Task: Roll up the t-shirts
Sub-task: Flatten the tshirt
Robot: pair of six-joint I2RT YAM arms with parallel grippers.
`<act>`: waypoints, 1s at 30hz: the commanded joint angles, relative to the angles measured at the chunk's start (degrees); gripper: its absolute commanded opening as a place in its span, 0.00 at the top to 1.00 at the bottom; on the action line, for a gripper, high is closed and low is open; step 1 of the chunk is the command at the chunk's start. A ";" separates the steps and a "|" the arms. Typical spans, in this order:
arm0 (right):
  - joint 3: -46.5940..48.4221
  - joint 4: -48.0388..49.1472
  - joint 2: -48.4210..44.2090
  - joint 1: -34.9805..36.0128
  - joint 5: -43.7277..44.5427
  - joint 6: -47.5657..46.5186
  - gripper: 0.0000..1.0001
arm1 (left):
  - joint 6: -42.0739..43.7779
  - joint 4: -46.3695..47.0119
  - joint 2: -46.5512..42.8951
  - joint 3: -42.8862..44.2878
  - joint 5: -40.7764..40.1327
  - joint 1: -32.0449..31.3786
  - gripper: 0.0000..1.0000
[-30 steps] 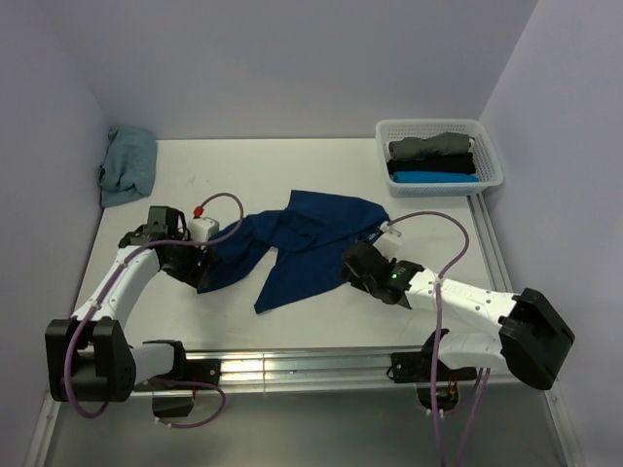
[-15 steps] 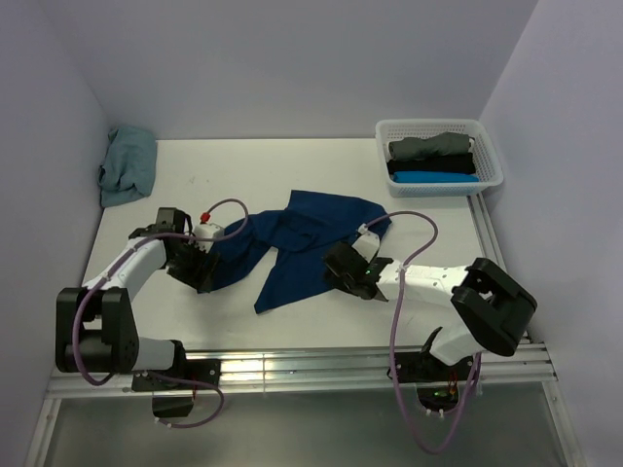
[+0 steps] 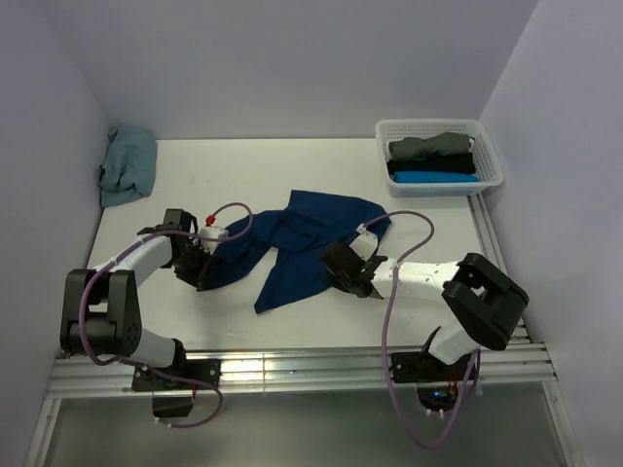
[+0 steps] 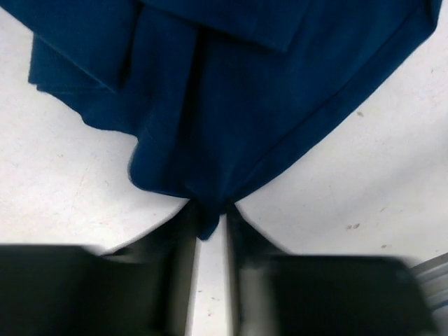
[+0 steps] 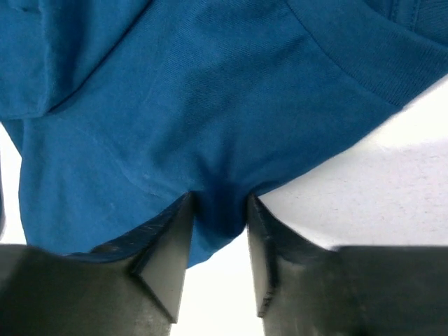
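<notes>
**Position.** The navy shirt (image 3: 302, 238) lies crumpled and unrolled mid-bench (image 3: 292, 165), spread in two lobes with folds crossing. A teal shirt (image 3: 127, 165) lies bunched at the far left corner. The basket (image 3: 440, 189) at the far right holds three finished rolls.

**Change noted.** Over the last second both arms have closed in on the navy shirt. The left gripper (image 3: 200, 268) has settled at the shirt's near-left tip. The right gripper (image 3: 339, 270) has travelled leftward to its near-right edge, its elbow swinging in behind it. Both pairs of jaws stood wide a second ago and have since narrowed. The shirt's outline has not shifted.

**Jaws.** In the left wrist view the jaws stand close together with a tip of navy cloth drawn into the narrow gap, so they are pinching the shirt. In the right wrist view a thicker fold fills the gap and creases converge on it. These jaws are also pinching the shirt, though set wider.

**Assessment.** Two grips at opposite near edges suggest the step in hand is to lift or stretch the shirt flat. Rolling has not begun. The left hold takes very little cloth and may slip under tension. The crossed folds will need pulling out before any roll can run true.
</notes>
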 commanded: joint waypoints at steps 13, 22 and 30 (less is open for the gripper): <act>7.45 -16.74 -10.75 -2.09 9.36 -4.39 0.99 | -3.07 -2.34 -4.75 13.06 -0.65 2.60 1.00; 17.60 -26.23 -24.82 -6.31 12.69 -14.13 1.00 | -4.03 -7.44 -6.07 27.30 3.05 9.11 1.00; 38.54 -32.30 -24.38 -11.06 14.37 -26.79 1.00 | -8.17 -9.45 -4.76 43.45 3.13 12.89 1.00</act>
